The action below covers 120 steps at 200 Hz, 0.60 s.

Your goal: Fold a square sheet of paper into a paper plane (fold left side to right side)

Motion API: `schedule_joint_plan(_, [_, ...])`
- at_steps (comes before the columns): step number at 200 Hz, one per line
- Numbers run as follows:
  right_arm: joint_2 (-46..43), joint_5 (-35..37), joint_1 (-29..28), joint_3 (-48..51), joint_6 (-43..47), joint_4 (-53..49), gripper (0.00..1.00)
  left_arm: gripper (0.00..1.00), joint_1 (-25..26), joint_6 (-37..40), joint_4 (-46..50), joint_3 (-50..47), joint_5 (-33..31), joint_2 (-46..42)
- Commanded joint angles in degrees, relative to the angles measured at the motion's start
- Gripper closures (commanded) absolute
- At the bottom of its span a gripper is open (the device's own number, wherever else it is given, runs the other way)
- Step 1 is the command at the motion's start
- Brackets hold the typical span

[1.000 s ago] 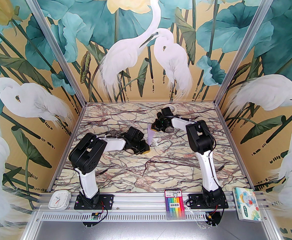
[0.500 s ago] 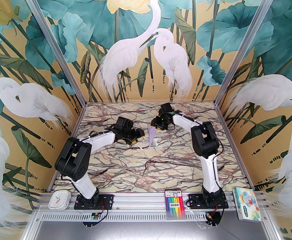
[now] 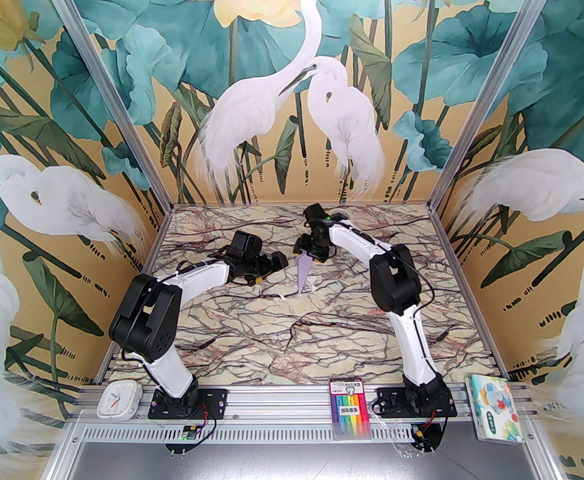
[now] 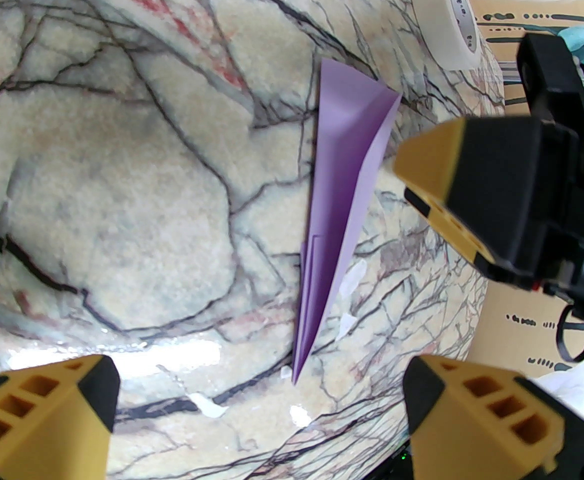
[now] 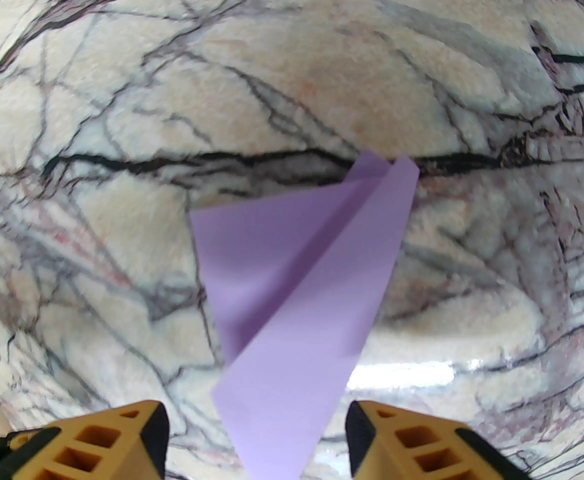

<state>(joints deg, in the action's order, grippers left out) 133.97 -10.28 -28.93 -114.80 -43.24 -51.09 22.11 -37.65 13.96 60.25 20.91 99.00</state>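
Backdrop: walls on three sides, painted with white egrets, teal lotus leaves and pale yellow flowers on tan.
Surface: marble-print table [image 3: 292,333] with dark veins and an aluminium rail along its near edge.
Plane [image 3: 303,270]: lavender and folded narrow, with a crease running its length. It lies on the table a little far of centre, its sharp tip pointing near and its wide tail far. It sits between the two grippers.
Left gripper [image 3: 271,268]: low over the table just left of the plane and apart from it. The jaws are spread wide. From the left wrist [image 4: 260,378], bare marble lies between the yellow fingers [image 4: 61,418] and the plane [image 4: 339,203] lies ahead, its tip nearest the camera.
Right gripper [image 3: 312,254]: over the plane's far end, pointing down. The jaws are parted and clamp nothing. From the right wrist [image 5: 256,418], the tail of the plane [image 5: 302,293] runs down between the fingers [image 5: 387,443], with a strip of table showing on either side of the paper.
Scraps [image 4: 354,278]: small white bits on the table, just right of the plane's tip.
Tape roll [image 4: 449,23]: white, on the far part of the table beyond the plane.
Near rail: white clock [image 3: 118,399] at left, marker pack [image 3: 350,408] in the middle, tissue pack [image 3: 492,408] at right.
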Motion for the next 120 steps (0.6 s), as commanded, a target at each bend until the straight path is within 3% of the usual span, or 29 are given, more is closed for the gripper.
schedule_joint_plan(1, [4.54,3.11,-0.46,-5.3,-1.06,-6.41,0.34,0.01,-0.45,1.17,-0.85,-0.94,-0.79,-0.38])
schedule_joint_plan(72, [4.86,5.7,-0.71,-6.48,-0.44,-8.51,0.34,0.01,-0.47,0.25,-2.24,-1.89,0.53,-0.3])
schedule_joint_plan(120, [-0.02,6.89,-0.66,-1.19,-0.35,-6.61,0.37,0.01,-0.48,-0.06,-3.04,-2.09,1.32,0.44])
